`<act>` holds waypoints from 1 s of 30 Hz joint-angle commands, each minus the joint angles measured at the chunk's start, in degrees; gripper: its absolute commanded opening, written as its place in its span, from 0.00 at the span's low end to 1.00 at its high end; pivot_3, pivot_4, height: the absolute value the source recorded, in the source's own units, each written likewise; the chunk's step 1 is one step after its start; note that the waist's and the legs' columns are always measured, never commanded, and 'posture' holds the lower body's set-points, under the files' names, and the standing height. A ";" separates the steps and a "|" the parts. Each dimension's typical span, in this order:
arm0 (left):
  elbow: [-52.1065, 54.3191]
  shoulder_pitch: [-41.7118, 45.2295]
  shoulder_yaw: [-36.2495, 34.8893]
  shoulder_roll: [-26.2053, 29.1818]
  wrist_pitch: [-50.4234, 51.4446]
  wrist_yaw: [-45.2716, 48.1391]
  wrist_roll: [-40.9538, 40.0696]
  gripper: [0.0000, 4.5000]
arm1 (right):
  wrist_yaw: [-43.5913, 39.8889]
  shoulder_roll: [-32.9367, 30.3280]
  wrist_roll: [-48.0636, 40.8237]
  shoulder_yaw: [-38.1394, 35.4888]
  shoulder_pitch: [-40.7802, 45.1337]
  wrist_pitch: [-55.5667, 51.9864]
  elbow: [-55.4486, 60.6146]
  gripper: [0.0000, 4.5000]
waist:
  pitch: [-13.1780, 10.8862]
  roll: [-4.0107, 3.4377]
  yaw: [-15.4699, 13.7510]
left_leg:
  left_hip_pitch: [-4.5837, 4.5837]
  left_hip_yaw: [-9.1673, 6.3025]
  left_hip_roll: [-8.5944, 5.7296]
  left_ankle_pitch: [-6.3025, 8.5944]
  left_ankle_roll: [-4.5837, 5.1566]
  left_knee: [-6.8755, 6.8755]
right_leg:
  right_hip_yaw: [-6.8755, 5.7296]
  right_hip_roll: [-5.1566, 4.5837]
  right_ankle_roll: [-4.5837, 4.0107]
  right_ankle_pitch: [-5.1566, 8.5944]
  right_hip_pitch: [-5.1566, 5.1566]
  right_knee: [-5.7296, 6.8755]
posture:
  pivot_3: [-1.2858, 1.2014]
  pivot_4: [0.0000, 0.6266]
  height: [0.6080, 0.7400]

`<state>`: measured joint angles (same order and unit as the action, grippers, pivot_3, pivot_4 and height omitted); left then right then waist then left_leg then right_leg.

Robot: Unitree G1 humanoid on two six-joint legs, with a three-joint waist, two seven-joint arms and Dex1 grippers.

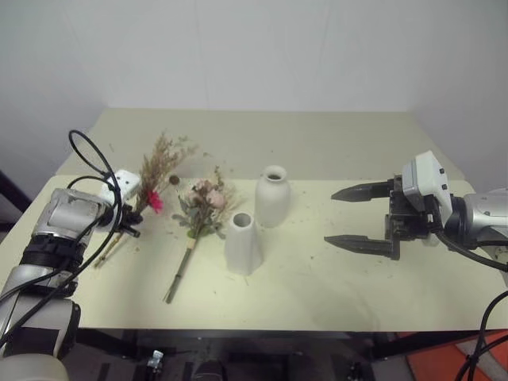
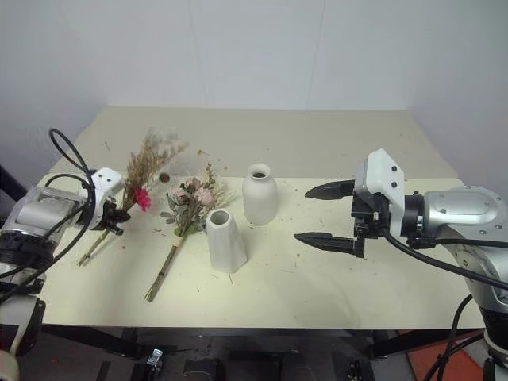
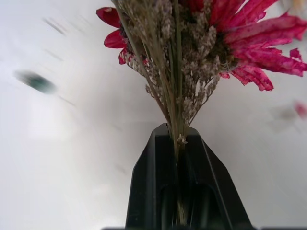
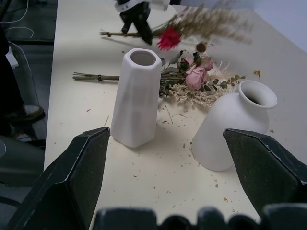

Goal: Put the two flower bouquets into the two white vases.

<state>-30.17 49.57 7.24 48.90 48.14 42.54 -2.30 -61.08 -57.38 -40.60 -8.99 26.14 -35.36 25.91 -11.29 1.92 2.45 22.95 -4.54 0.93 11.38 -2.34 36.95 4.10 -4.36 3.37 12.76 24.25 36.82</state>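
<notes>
My left gripper (image 1: pixel 132 219) is shut on the stems of the tan wispy grass bouquet (image 1: pixel 161 164) with the magenta flower (image 3: pixel 249 43), at the table's left side. In the left wrist view the stems run between the closed black fingers (image 3: pixel 148 163). The pale pink rose bouquet (image 1: pixel 202 205) lies flat on the table just right of it, stems toward the front edge. The slim tapered white vase (image 1: pixel 242 244) and the rounded bottle vase (image 1: pixel 272 198) stand upright at the middle. My right gripper (image 1: pixel 357 217) hovers open to their right, fingers pointing at them, holding nothing.
The cream table (image 1: pixel 333 151) carries scattered dried plant crumbs around the vases. Its back half and right part are bare. A white wall stands behind the table. Cables (image 1: pixel 87 159) loop off my left wrist.
</notes>
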 commanded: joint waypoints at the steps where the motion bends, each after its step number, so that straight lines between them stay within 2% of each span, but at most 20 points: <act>1: -1.84 2.55 -11.72 -2.46 -13.66 -11.10 -2.32 0.01 | 0.39 0.16 0.27 -1.29 0.20 1.12 1.02 1.00 | 0.00 0.00 -0.06 | -0.01 0.00 0.00 0.00 0.00 0.00 | 0.00 0.00 0.00 -0.01 0.00 -0.01 | 0.52 0.24 1.00; 4: -4.98 5.87 -17.38 -4.93 -20.96 -14.34 -4.80 0.01 | 0.99 0.34 0.53 -1.52 0.23 1.14 1.07 1.00 | 0.01 0.05 -0.28 | 0.04 -0.02 0.00 0.00 0.00 0.05 | -0.04 -0.02 -0.23 -0.19 0.00 -0.01 | 0.52 0.24 1.00; 7: -8.44 8.35 -20.61 -9.49 -35.93 -18.99 -5.83 0.01 | 2.17 0.82 0.15 -2.23 0.02 0.43 1.46 1.00 | 0.02 0.06 -0.49 | 0.07 -0.02 -0.08 0.00 0.00 0.05 | -0.04 -0.08 -0.27 -0.26 -0.01 -0.05 | 0.52 0.24 1.00; 11: -16.86 14.08 -25.62 -14.61 -42.77 -13.54 -12.30 0.01 | 5.22 1.56 0.01 -3.28 -1.18 -0.43 2.89 1.00 | 0.03 0.08 -1.26 | 0.10 -0.02 -0.11 0.00 -0.01 0.11 | -0.04 -0.09 -0.29 -0.34 -0.03 -0.07 | 0.52 0.24 1.00; 18: -33.11 23.62 -30.93 -20.52 -58.69 -6.54 -17.54 0.01 | 11.26 2.92 -1.07 -6.93 -5.68 -1.99 7.07 1.00 | 0.03 0.09 -1.31 | 0.22 -0.03 -0.11 0.00 -0.01 0.15 | -0.06 -0.08 -0.27 -0.36 0.01 -0.12 | 0.52 0.24 1.00; 23: -39.41 27.95 -34.95 -25.27 -63.40 1.10 -21.54 0.01 | 15.44 2.99 -2.05 -11.17 -10.52 -3.87 10.79 1.00 | 0.03 0.10 -1.44 | 0.21 -0.03 -0.13 0.00 -0.01 0.15 | -0.05 -0.08 -0.26 -0.36 -0.02 -0.13 | 0.52 0.24 1.00; 30: -42.99 31.89 -39.83 -29.69 -60.60 7.79 -26.44 0.01 | 17.39 2.04 -4.01 -21.29 -19.76 -6.79 15.78 1.00 | 0.03 0.12 -1.30 | 0.23 -0.03 -0.13 0.00 0.00 0.17 | -0.05 -0.07 -0.24 -0.36 -0.02 -0.13 | 0.52 0.24 1.00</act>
<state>-73.78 78.44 -32.02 19.11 -12.31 48.93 -27.48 -44.37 -54.53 -43.83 -26.84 6.58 -41.79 39.48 -11.26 2.04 1.15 23.17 -4.58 0.80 11.38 -2.34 37.13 4.05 -4.43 3.13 12.39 24.22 36.69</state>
